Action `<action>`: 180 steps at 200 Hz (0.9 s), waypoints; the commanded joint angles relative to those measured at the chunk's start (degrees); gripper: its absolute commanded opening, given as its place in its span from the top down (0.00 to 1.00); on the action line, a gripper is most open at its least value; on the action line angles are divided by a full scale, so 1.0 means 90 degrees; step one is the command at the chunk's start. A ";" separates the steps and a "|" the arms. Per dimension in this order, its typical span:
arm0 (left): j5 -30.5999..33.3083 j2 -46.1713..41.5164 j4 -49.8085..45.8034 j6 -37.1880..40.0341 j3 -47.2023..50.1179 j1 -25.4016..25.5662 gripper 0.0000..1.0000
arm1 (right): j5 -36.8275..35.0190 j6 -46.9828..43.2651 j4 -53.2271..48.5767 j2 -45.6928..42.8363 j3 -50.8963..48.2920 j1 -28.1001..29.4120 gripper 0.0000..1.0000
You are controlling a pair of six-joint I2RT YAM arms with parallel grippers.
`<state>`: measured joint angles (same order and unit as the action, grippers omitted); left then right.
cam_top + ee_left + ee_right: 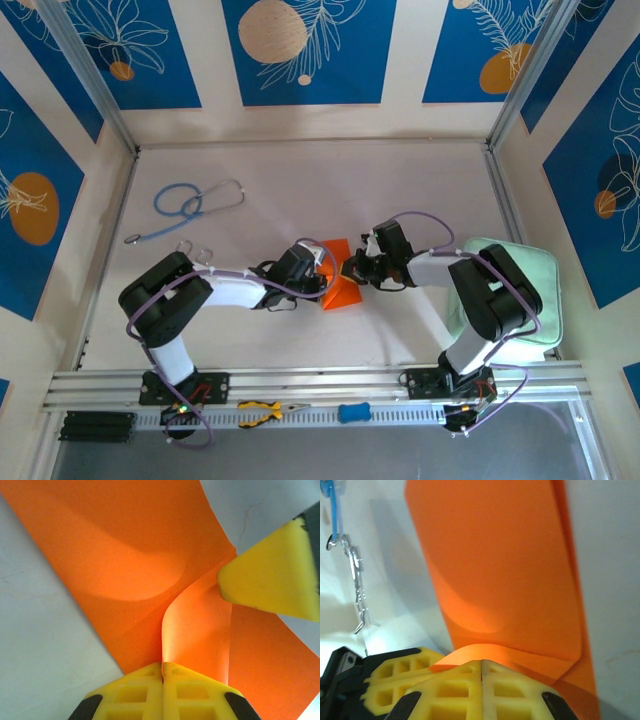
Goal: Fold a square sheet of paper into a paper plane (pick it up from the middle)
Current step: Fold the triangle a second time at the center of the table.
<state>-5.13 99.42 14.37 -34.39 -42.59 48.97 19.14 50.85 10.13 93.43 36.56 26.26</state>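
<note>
You have the thin bright orange sheet of paper (341,291) at the middle of the white counter (300,180), caught between your two arms. From above, its long axis runs from the far wall toward the arm bases, leaning a little. A straight edge faces the far side, and the broader part lies flat on the counter on the near side. It is bent up along the middle, not lying as a flat square.

Your left gripper (162,669) has its yellow fingers pressed together, clamped on a raised ridge of the sheet. The paper curls up from the counter straight into the seam between them. To either side of that ridge the paper spreads away from the camera, flat against the counter.

Your right gripper (481,664) is likewise closed tight, with a curved edge of the sheet nipped at its fingertips and a long orange panel stretching away beyond them. In the left wrist view, one of its yellow fingers (272,580) sits just beside the ridge.

The two grippers face each other across the paper, tips near one another.

Well apart from the sheet, a blue-tubed stethoscope (190,203) lies at the far left. A pale green pad (535,300) sits under your right arm, and yellow-handled pliers (265,410) rest on the near rail
</note>
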 commanded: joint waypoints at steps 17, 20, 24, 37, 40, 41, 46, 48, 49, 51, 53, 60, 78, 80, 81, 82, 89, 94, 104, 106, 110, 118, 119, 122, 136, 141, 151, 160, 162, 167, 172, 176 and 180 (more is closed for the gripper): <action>-0.0028 0.0090 -0.0455 0.0103 0.0016 -0.0050 1.00 | 0.0124 -0.0219 -0.0380 0.0098 0.0036 0.0228 0.98; -0.0030 0.0088 -0.0454 0.0103 0.0015 -0.0050 1.00 | 0.0098 -0.0191 -0.0363 0.0134 0.0008 0.0227 0.99; -0.0036 0.0099 -0.0448 0.0103 0.0015 -0.0051 1.00 | 0.0067 -0.0155 -0.0346 0.0183 -0.0021 0.0213 0.99; -0.0046 0.0113 -0.0444 0.0105 0.0006 -0.0051 1.00 | -0.0001 -0.0074 -0.0318 0.0312 -0.0083 0.0157 0.99; -0.0046 0.0109 -0.0437 0.0109 0.0005 -0.0048 1.00 | -0.0004 -0.0060 -0.0300 0.0328 -0.0094 0.0150 0.99; -0.0046 0.0108 -0.0436 0.0109 0.0005 -0.0049 1.00 | -0.0010 -0.0057 -0.0293 0.0340 -0.0100 0.0144 0.99; -0.0046 0.0106 -0.0435 0.0102 0.0007 -0.0051 1.00 | -0.0025 -0.0041 -0.0277 0.0365 -0.0118 0.0125 0.99; -0.0051 0.0106 -0.0435 0.0104 0.0006 -0.0051 1.00 | -0.0031 -0.0039 -0.0271 0.0367 -0.0124 0.0121 0.99; -0.0053 0.0106 -0.0440 0.0107 0.0006 -0.0051 1.00 | -0.0034 -0.0037 -0.0274 0.0364 -0.0125 0.0120 0.99; -0.0055 0.0106 -0.0443 0.0110 0.0006 -0.0051 1.00 | -0.0041 -0.0033 -0.0275 0.0374 -0.0126 0.0107 0.99; -0.0050 0.0106 -0.0449 0.0105 0.0005 -0.0051 1.00 | -0.0040 -0.0027 -0.0288 0.0379 -0.0126 0.0099 0.99; -0.0046 0.0106 -0.0447 0.0109 0.0005 -0.0051 1.00 | -0.0070 -0.0017 -0.0340 0.0367 -0.0109 0.0072 0.99; -0.0036 0.0099 -0.0450 0.0106 0.0014 -0.0050 1.00 | -0.0134 -0.0044 -0.0612 0.0332 0.0004 0.0034 0.99; -0.0036 0.0102 -0.0451 0.0112 0.0013 -0.0050 1.00 | -0.0134 -0.0049 -0.0633 0.0317 0.0014 0.0027 0.99; -0.0036 0.0104 -0.0448 0.0111 0.0009 -0.0050 1.00 | -0.0134 -0.0047 -0.0650 0.0310 0.0022 0.0024 0.99; -0.0041 0.0105 -0.0446 0.0106 0.0007 -0.0051 1.00 | -0.0129 -0.0051 -0.0658 0.0311 0.0026 0.0028 0.99; -0.0036 0.0109 -0.0444 0.0102 0.0005 -0.0051 1.00 | -0.0110 -0.0040 -0.0690 0.0262 0.0058 -0.0003 0.99; -0.0036 0.0111 -0.0447 0.0108 0.0005 -0.0051 1.00 | -0.0073 -0.0025 -0.0680 0.0212 0.0060 -0.0024 0.99; -0.0036 0.0111 -0.0450 0.0115 0.0005 -0.0049 1.00 | 0.0012 0.0021 -0.0650 0.0107 0.0086 -0.0087 0.99; -0.0038 0.0107 -0.0451 0.0116 0.0005 -0.0050 1.00 | 0.0032 0.0023 -0.0643 0.0085 0.0100 -0.0106 0.98; -0.0036 0.0111 -0.0454 0.0114 0.0001 -0.0055 1.00 | 0.0071 0.0031 -0.0651 0.0049 0.0127 -0.0133 0.98; -0.0041 0.0101 -0.0454 0.0115 -0.0002 -0.0051 1.00 | 0.0158 0.0036 -0.0639 -0.0003 0.0189 -0.0203 0.98; -0.0038 0.0098 -0.0454 0.0118 0.0002 -0.0055 1.00 | 0.0168 0.0035 -0.0638 -0.0011 0.0198 -0.0208 0.98; -0.0036 0.0098 -0.0459 0.0120 0.0005 -0.0051 1.00 | 0.0198 0.0029 -0.0635 -0.0026 0.0224 -0.0226 0.99; -0.0035 0.0102 -0.0464 0.0120 0.0005 -0.0051 1.00 | 0.0285 0.0006 -0.0594 -0.0035 0.0325 -0.0296 0.99; -0.0036 0.0101 -0.0455 0.0111 0.0005 -0.0055 1.00 | 0.0296 -0.0020 -0.0612 -0.0008 0.0365 -0.0319 0.99; -0.0038 0.0099 -0.0462 0.0119 0.0005 -0.0057 1.00 | 0.0273 -0.0041 -0.0670 0.0077 0.0436 -0.0340 0.99; -0.0037 0.0102 -0.0445 0.0113 0.0005 -0.0051 1.00 | 0.0199 -0.0043 -0.0704 0.0175 0.0460 -0.0322 0.99; -0.0036 0.0103 -0.0449 0.0118 0.0010 -0.0053 1.00 | 0.0174 -0.0042 -0.0698 0.0202 0.0455 -0.0325 0.99; -0.0045 0.0104 -0.0436 0.0115 0.0015 -0.0051 1.00 | 0.0101 -0.0030 -0.0682 0.0262 0.0434 -0.0311 0.99; -0.0046 0.0099 -0.0435 0.0120 0.0015 -0.0051 1.00 | 0.0049 0.0005 -0.0673 0.0331 0.0405 -0.0310 0.99; -0.0051 0.0104 -0.0435 0.0120 0.0008 -0.0046 1.00 | 0.0015 0.0030 -0.0652 0.0388 0.0378 -0.0317 0.99; -0.0055 0.0106 -0.0435 0.0120 0.0008 -0.0050 1.00 | -0.0009 0.0055 -0.0624 0.0443 0.0350 -0.0314 0.99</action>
<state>-5.13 99.42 14.37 -34.17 -42.59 48.97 19.84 50.63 5.80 95.04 39.77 23.27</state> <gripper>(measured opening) 0.064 0.063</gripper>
